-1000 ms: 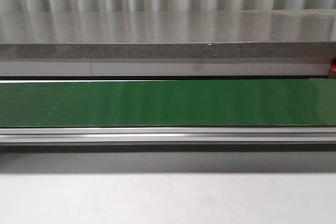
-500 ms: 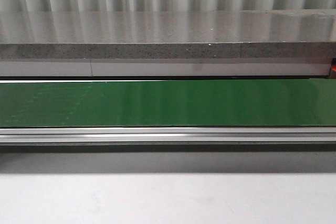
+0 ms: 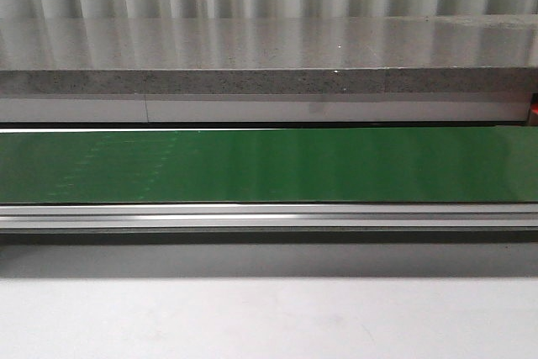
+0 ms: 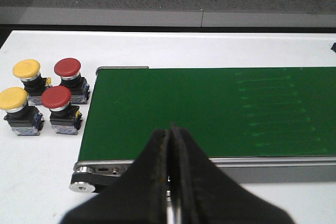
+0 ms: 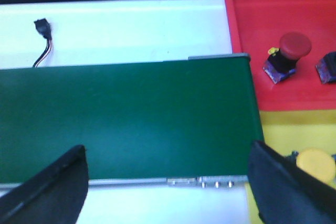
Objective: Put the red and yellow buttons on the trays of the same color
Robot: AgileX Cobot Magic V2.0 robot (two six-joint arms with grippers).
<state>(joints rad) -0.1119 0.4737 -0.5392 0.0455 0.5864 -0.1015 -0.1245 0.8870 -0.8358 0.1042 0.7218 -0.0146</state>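
Buttons wait in a cluster of four on the white table just off the end of the green belt (image 4: 210, 114): two yellow (image 4: 26, 68) (image 4: 13, 98) on the side away from the belt, two red (image 4: 67, 67) (image 4: 56, 97) on the side next to it, all upright on their dark bases and untouched. At the belt's other end, the red tray (image 5: 247, 35) already holds a red button (image 5: 294, 44) and a second dark base at the picture's edge; beside it, the yellow tray (image 5: 273, 129) holds a yellow button (image 5: 315, 165), partly hidden by a finger.

The left gripper (image 4: 170, 182) hangs over the belt's near rail, jaws pressed together with nothing between them. The right gripper (image 5: 168, 182) hovers above the belt near the trays, jaws spread wide and empty. The front view shows only a bare stretch of belt.

My judgement is that the sorting is partway done and a fresh pick is still to come. The left arm would need to open its jaws, shift off the belt toward the cluster, and close on one button, probably a red one nearest the belt, then set it on the belt. The right arm looks placed to receive it at the tray end.
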